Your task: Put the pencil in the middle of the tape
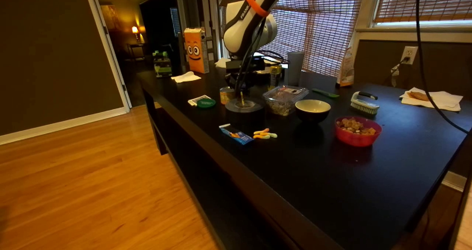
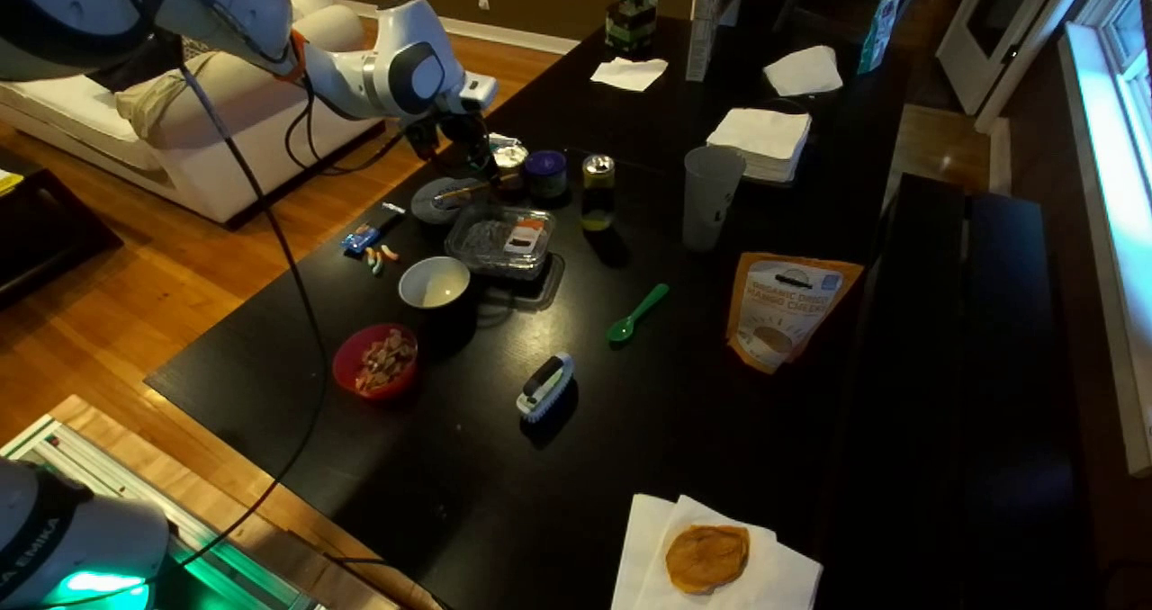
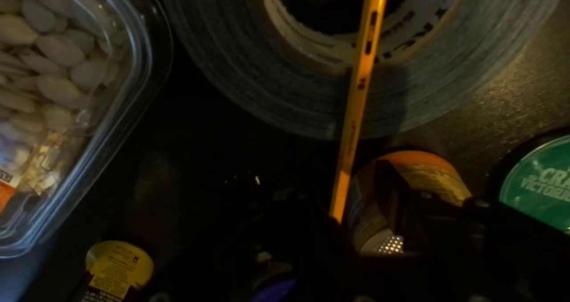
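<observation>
In the wrist view, the pencil (image 3: 360,86) slants across the rim and dark hollow of the tape (image 3: 276,79). Its near end meets the end effector (image 3: 363,204), whose dark fingers look apart, part of a can (image 3: 434,179) showing between them; whether a finger touches the pencil I cannot tell. A clear tub (image 3: 142,70) stands left, a green lid (image 3: 541,184) right.

In an exterior view, a blue wrapper (image 1: 242,137) lies on the desk (image 1: 295,176), nearer than the tape.

In an exterior view, a brush (image 2: 546,387) lies right of a red bowl (image 2: 346,372).
</observation>
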Controlling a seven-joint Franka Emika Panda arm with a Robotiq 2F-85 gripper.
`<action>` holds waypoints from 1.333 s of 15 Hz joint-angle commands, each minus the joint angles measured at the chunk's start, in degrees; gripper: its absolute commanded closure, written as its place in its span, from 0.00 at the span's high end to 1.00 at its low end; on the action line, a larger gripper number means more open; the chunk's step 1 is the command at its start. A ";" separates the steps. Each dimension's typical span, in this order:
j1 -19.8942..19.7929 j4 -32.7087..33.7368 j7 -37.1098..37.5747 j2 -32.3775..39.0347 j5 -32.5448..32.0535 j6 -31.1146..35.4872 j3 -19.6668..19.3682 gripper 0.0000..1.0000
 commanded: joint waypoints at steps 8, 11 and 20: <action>0.16 0.92 2.92 0.28 -0.99 0.41 -0.04 0.01; 1.78 -2.64 5.32 -2.36 -1.60 2.60 -1.21 0.02; 16.55 -20.18 22.81 -7.64 -8.41 23.40 -20.59 0.02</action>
